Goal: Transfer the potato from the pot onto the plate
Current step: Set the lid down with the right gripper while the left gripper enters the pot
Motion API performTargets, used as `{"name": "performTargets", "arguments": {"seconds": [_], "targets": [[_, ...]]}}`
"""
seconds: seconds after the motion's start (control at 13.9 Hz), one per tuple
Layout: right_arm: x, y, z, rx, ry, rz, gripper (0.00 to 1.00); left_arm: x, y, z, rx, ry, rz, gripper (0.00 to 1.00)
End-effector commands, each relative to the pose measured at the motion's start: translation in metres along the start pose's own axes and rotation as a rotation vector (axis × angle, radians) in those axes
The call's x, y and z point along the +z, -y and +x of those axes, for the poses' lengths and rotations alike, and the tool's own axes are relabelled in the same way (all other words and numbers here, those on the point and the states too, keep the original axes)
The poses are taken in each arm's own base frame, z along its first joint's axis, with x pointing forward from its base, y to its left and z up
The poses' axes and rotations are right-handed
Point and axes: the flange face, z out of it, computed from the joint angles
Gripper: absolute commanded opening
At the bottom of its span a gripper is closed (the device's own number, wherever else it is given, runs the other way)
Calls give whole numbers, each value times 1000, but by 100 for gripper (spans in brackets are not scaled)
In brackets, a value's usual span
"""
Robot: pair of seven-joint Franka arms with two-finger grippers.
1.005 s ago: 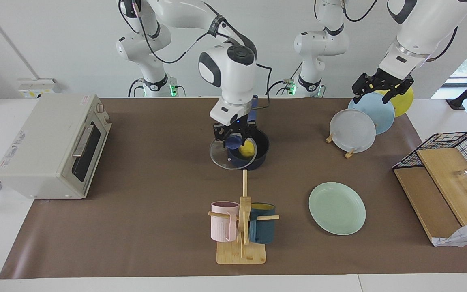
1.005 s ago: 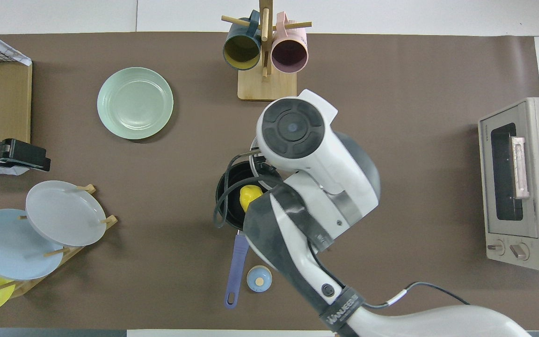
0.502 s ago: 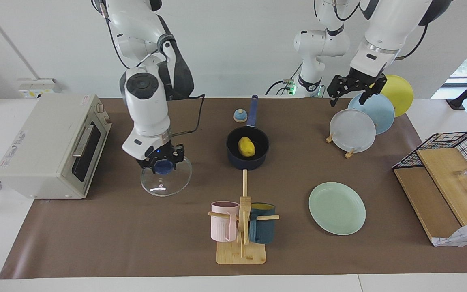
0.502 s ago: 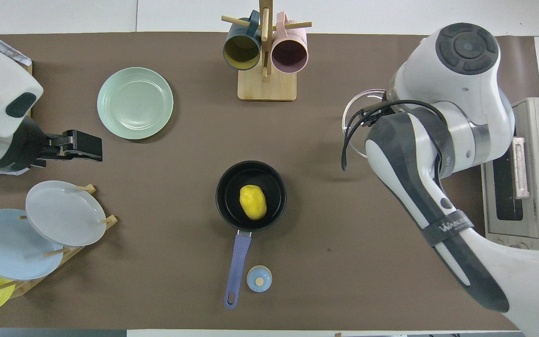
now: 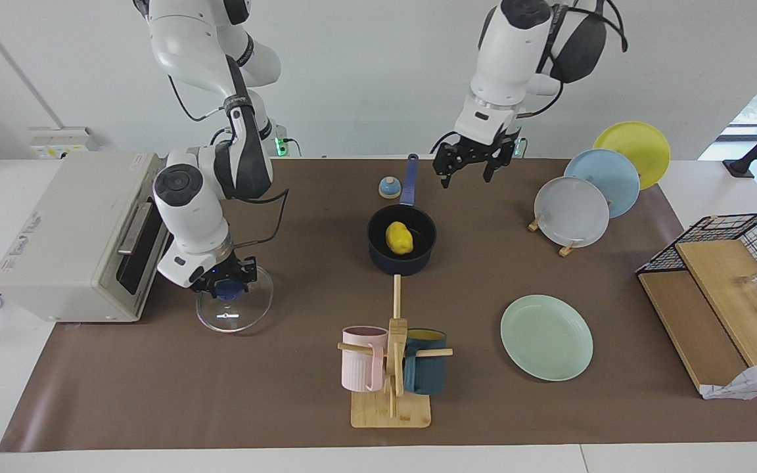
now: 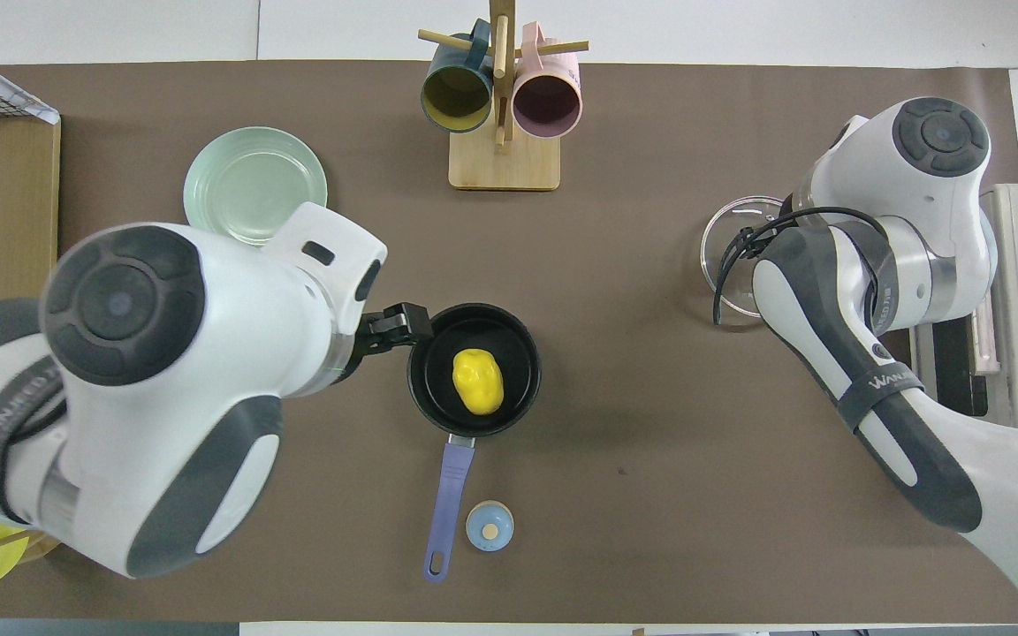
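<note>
The yellow potato (image 5: pixel 399 238) (image 6: pixel 478 381) lies in the uncovered dark blue pot (image 5: pixel 411 263) (image 6: pixel 513 349), whose long handle (image 5: pixel 409 179) points toward the robots. My left gripper (image 5: pixel 465 175) (image 6: pixel 396 323) hangs open and empty in the air beside the pot, over the mat on the left arm's side of the handle. My right gripper (image 5: pixel 224 287) is shut on the blue knob of the glass lid (image 5: pixel 234 314) (image 6: pixel 730 252), held low at the mat in front of the toaster oven. The mint-green plate (image 5: pixel 546 337) (image 6: pixel 244 177) lies bare, farther from the robots than the pot.
A mug rack (image 5: pixel 391 368) with a pink and a teal mug stands farther out than the pot. A toaster oven (image 5: pixel 83 236) sits at the right arm's end. A plate rack (image 5: pixel 572 211) and a wire basket (image 5: pixel 727 263) sit at the left arm's end. A small blue knob (image 5: pixel 389 188) lies by the handle.
The right arm carried the glass lid off the pot toward the toaster oven and lowered it. The left arm swung from over the plate rack to beside the pot.
</note>
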Motion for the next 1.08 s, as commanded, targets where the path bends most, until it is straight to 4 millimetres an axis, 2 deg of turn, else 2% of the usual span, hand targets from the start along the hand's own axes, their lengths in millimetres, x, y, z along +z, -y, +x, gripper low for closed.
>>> {"name": "performTargets", "arguments": {"seconds": [0.0,0.14,0.22,0.29,0.36,0.5,0.57,0.72,0.79,1.0], "targets": [[13,-2,-3,-19,-17,6,37,56,-36,-26,-116,10,-10,100],[19,-5,-4,-13,-17,6,38,93,-62,-35,-151,13,-9,100],[19,-4,-4,-13,-17,6,41,105,-66,-34,-143,12,-10,100],[18,-3,-3,-13,-20,6,56,111,-67,-32,-133,12,-10,100],[19,-3,-3,-12,-18,6,62,116,-66,-33,-94,16,-4,100],[18,-3,-3,-9,-22,7,92,132,-58,-38,-52,30,15,100],[17,-4,-3,-8,-20,7,100,141,-55,-41,-53,29,16,100],[13,-5,-1,-9,-24,7,100,157,-52,-45,-52,20,6,100],[4,-5,-1,-8,-30,5,100,159,-52,-44,-51,12,-4,100],[-62,-12,-15,12,-12,14,100,177,-57,-50,-39,19,4,100]]}}
